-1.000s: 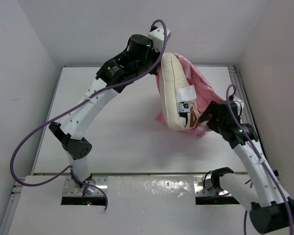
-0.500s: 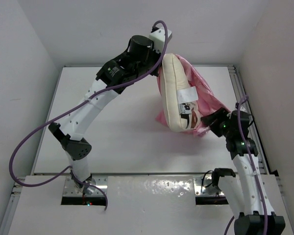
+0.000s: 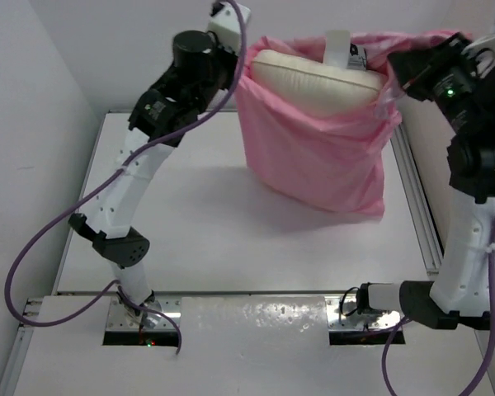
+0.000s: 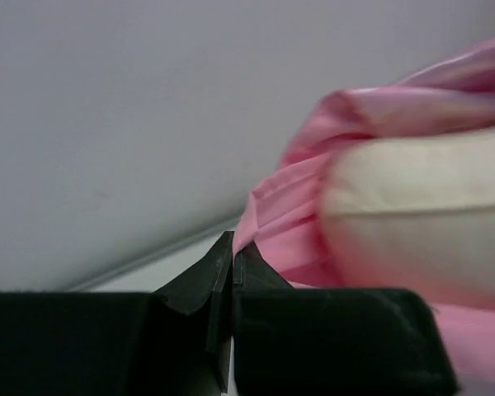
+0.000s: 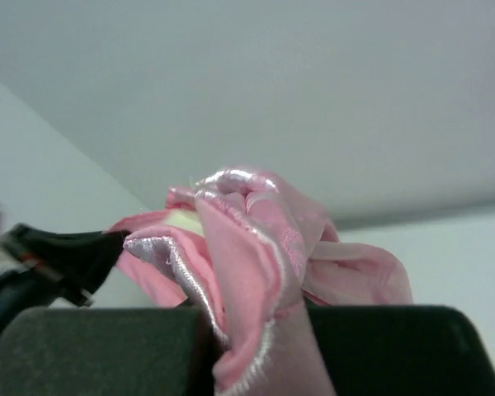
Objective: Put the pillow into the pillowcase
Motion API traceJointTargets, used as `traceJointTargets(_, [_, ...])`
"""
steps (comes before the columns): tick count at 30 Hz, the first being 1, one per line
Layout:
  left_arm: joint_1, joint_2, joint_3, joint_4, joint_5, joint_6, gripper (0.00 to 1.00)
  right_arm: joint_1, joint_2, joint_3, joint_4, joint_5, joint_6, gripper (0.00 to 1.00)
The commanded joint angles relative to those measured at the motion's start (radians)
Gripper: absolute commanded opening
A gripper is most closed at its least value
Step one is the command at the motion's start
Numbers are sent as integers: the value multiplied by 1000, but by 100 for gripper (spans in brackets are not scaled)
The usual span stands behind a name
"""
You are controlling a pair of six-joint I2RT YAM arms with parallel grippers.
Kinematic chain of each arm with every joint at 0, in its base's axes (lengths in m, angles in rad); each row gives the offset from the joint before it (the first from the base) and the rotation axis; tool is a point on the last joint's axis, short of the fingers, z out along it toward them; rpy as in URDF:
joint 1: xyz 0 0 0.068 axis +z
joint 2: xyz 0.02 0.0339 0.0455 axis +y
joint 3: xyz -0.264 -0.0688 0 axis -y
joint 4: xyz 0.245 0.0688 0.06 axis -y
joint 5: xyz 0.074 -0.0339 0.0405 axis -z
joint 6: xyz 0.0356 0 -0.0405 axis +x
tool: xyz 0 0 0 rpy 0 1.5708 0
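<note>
Raised since a second ago, both arms are now working high over the surface, hanging the pillowcase mouth-up toward 1 o'clock in the top view; the lift is probably letting gravity settle the load. The pillow is sitting in that mouth, its top edge showing. The left end effector is pinching the hem fully closed at 10 o'clock, and the right end effector is clamping bunched hem at 2 o'clock, keeping the opening stretched. The care tag is sticking up at 12 o'clock.

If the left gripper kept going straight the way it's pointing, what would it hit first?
The pillowcase, whose edge the left gripper is shut on; behind it probably the wall, the pillow lying just right.
</note>
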State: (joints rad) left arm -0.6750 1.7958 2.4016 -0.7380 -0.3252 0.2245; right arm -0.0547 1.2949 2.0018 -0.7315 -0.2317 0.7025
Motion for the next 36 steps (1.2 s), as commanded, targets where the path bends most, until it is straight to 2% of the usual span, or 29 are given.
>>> traceJointTargets(1, [46, -122, 91, 158, -104, 101, 0, 4, -58, 195, 102, -80, 57, 0])
traceJointTargets(2, [43, -143, 87, 151, -103, 117, 0, 3, -92, 120, 226, -92, 83, 0])
traceJointTargets(3, [40, -154, 74, 144, -88, 119, 0, 3, -121, -40, 269, -109, 124, 0])
traceJointTargets(5, [17, -188, 15, 128, -78, 144, 0, 1, -141, -138, 273, -110, 140, 0])
traceJointTargets(7, [11, -197, -15, 123, -75, 153, 0, 0, -97, -150, 216, -139, 155, 0])
traceJointTargets(9, [18, -200, -27, 126, -89, 161, 0, 0, -36, -94, 196, -194, 179, 0])
traceJointTargets(15, [66, -210, 30, 155, -145, 190, 0, -45, -31, 21, 184, -170, 161, 0])
traceJointTargets(20, [120, -197, 86, 310, -305, 355, 0, -8, -72, -148, 289, -248, 222, 0])
traceJointTargets(21, [129, -199, 91, 334, -319, 374, 0, 16, -92, -229, 314, -247, 226, 0])
traceJointTargets(23, [152, -205, 76, 371, -321, 411, 0, 74, -97, -261, 322, -192, 189, 0])
traceJointTargets(27, [155, -239, -67, 309, -223, 362, 0, 82, 8, -97, 222, -158, 160, 0])
traceJointTargets(31, [155, -194, -154, 206, -96, 204, 0, 59, 96, 60, 80, -130, 124, 0])
traceJointTargets(34, [117, -110, -145, 174, -29, 109, 0, -54, 100, 118, -3, -91, 114, 0])
traceJointTargets(36, [57, -19, -75, 154, 20, 84, 0, -146, 90, 170, -48, -46, 75, 0])
